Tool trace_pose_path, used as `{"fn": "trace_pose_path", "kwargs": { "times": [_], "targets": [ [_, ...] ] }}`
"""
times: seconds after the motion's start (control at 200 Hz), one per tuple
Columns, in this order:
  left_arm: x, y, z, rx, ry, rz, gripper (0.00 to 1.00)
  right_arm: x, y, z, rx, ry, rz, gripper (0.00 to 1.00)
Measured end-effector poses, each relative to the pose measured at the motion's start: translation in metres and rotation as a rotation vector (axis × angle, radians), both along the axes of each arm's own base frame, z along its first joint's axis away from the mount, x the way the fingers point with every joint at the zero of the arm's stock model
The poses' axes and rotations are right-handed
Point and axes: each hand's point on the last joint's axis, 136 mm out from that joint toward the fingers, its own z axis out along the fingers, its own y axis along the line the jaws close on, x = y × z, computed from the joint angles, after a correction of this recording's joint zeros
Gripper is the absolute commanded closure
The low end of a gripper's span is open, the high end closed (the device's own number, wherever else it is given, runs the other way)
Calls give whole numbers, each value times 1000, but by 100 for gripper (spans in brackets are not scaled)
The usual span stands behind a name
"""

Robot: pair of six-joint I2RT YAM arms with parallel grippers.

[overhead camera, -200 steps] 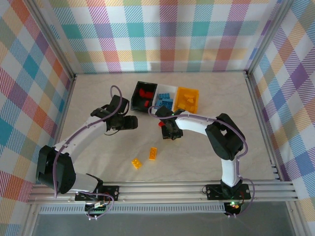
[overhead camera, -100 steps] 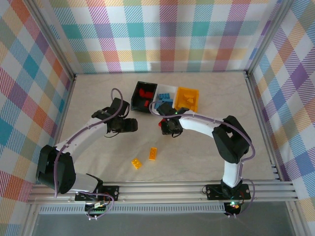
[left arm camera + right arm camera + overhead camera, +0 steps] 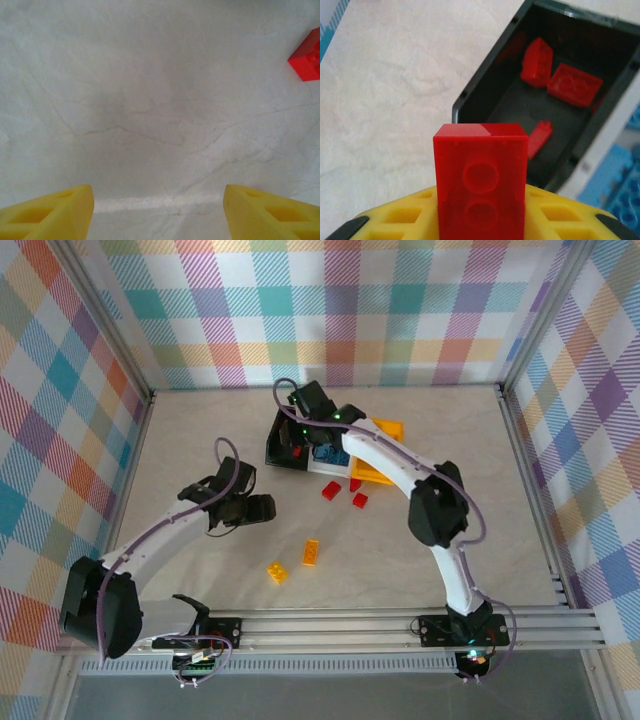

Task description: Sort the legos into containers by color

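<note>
Worktop [image 3: 200,450] carries your three bins in a far row: the black bin [image 3: 278,450] holds red bricks, the white bin [image 3: 322,467] blue ones, and the yellow-orange bin [image 3: 395,430] sits rightmost, so most of the sorting looks done. Your right claw [image 3: 481,212] is clamped on a red brick [image 3: 481,175] at the black bin, while your left claw [image 3: 158,210] hangs open and empty over bare worktop. Besides that brick, three loose red bricks [image 3: 355,485] near the bins and two yellow-orange bricks [image 3: 311,552] nearer you remain.

Pale table [image 3: 200,440], containers [image 3: 390,427], red legos [image 3: 331,490], orange legos [image 3: 311,552]
</note>
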Motion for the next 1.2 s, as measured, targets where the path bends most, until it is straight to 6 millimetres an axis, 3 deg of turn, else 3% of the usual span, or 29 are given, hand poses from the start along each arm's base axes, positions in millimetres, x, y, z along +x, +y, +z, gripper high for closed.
{"fn": "trace_pose_path", "kwargs": {
  "times": [0.125,0.21,0.285,0.47,0.575,0.79,0.9,0.99,1.2],
  "targets": [
    [-22,-2,-9,-23,37,21,30,32,4,-27,-9,13,-3,55],
    [-36,-5,-11,-43,48,33,28,46,7,-45,-13,21,4,44],
    [-48,-8,-10,-63,55,42,26,56,7,-57,-19,22,14,40],
    [-75,-17,-11,-76,85,52,22,52,9,-52,3,15,56,39],
    [-89,-20,-15,-66,106,54,22,25,-1,-46,-6,40,77,37],
    [-117,-21,-37,-12,157,64,22,-56,-32,10,28,13,113,34],
    [-125,-20,-52,23,189,79,21,-99,-49,23,56,8,135,34],
    [-124,-24,-61,39,199,88,21,-128,-60,10,47,37,155,33],
    [-113,-37,-74,18,180,110,20,-189,-83,-60,-52,199,171,29]
  ]
}}
